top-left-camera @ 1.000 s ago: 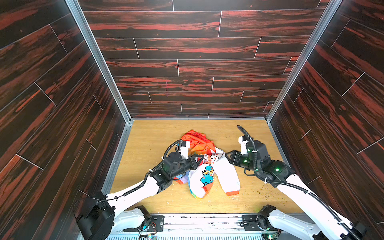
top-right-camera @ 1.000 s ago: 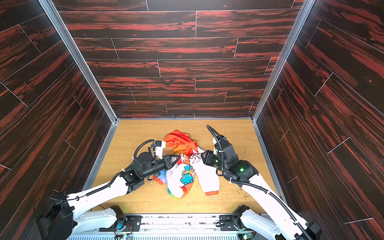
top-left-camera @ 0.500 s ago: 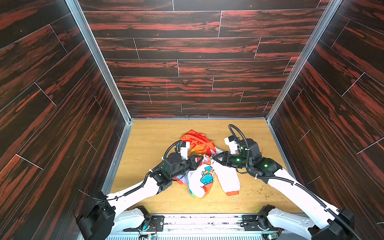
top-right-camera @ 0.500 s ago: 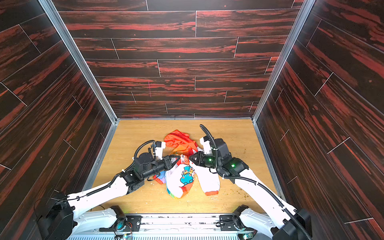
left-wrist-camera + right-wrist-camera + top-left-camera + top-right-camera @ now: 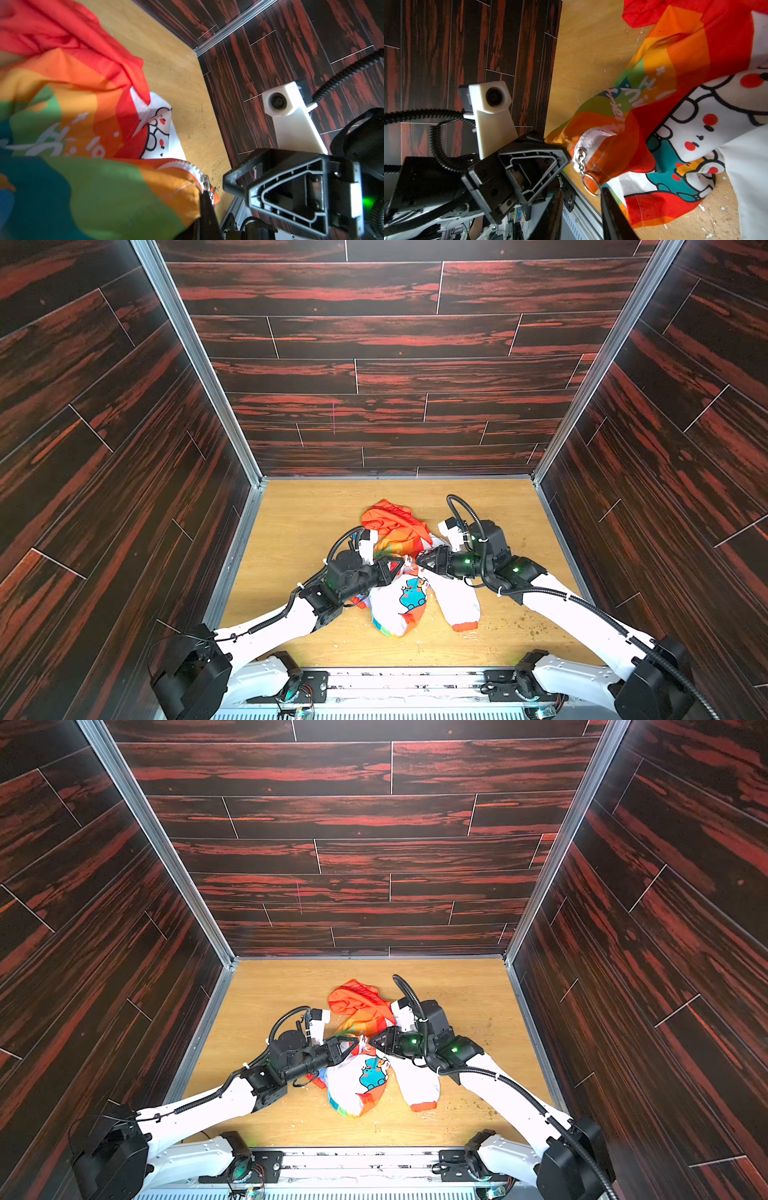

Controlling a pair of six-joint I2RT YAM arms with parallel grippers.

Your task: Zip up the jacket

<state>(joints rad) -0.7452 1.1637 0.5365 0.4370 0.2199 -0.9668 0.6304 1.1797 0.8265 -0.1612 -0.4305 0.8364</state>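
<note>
Left gripper: jaws clamped on the jacket, orange edge beside the zip. Right gripper: jaws apart, empty, just off the ring pull. Jacket lies crumpled on the table between my arms. I judge the zip barely begun; pull-up remains

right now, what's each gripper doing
left gripper: closed, pinching the jacket at its zipper edge.
right gripper: open, holding nothing; the zipper pull ring hangs just ahead of it.
</note>
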